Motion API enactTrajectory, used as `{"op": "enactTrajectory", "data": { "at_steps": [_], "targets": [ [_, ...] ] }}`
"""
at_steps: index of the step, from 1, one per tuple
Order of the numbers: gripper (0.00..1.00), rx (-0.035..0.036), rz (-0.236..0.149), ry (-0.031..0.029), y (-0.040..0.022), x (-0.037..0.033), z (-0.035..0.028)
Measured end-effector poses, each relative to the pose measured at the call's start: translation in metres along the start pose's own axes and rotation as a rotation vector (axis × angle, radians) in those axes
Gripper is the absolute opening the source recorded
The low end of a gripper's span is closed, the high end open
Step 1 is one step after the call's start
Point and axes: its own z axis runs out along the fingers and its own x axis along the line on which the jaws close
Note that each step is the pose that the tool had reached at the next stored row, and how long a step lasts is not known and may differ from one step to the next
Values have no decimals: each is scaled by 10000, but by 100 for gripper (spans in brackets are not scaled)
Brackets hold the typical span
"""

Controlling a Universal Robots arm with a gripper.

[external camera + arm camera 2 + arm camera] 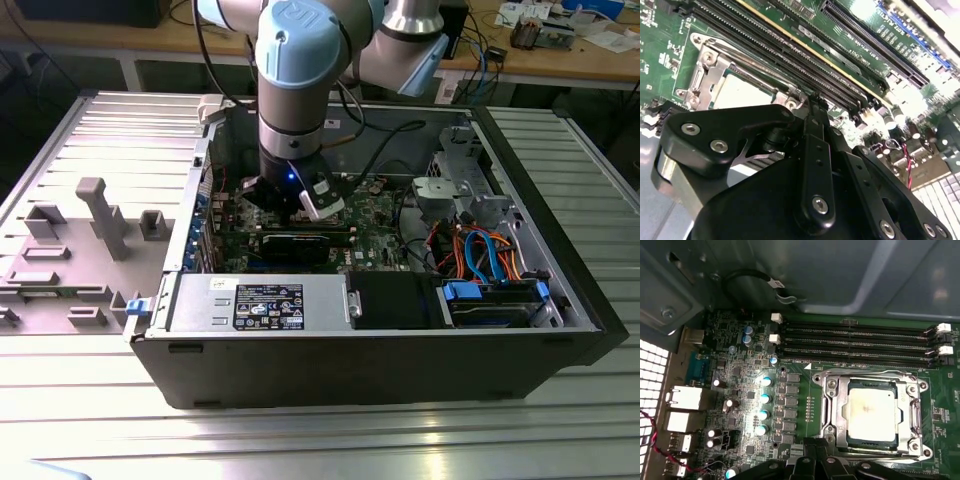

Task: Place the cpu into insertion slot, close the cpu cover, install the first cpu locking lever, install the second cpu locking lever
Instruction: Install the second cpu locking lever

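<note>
Already the cpu (871,412) sat in its socket with the cpu cover (832,412) down around it; the claw (812,107) beside it was together.

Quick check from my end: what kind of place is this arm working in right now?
Likely an electronics assembly workshop or lab. An open computer case lies on a ribbed aluminium table, a cluttered wooden workbench stands behind, and the gripper sits beside the cpu in its socket.

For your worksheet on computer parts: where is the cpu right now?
In the first wrist view the cpu sits in its socket under the closed cpu cover, beside the memory slots.
</note>
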Motion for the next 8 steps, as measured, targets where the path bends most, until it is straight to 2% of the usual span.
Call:
{"op": "enactTrajectory", "data": {
  "at_steps": [1, 8],
  "targets": [
    [11, 0, 0, -1, 5, 1, -24],
    [11, -1, 2, -1, 6, 1, -28]
  ]
}}
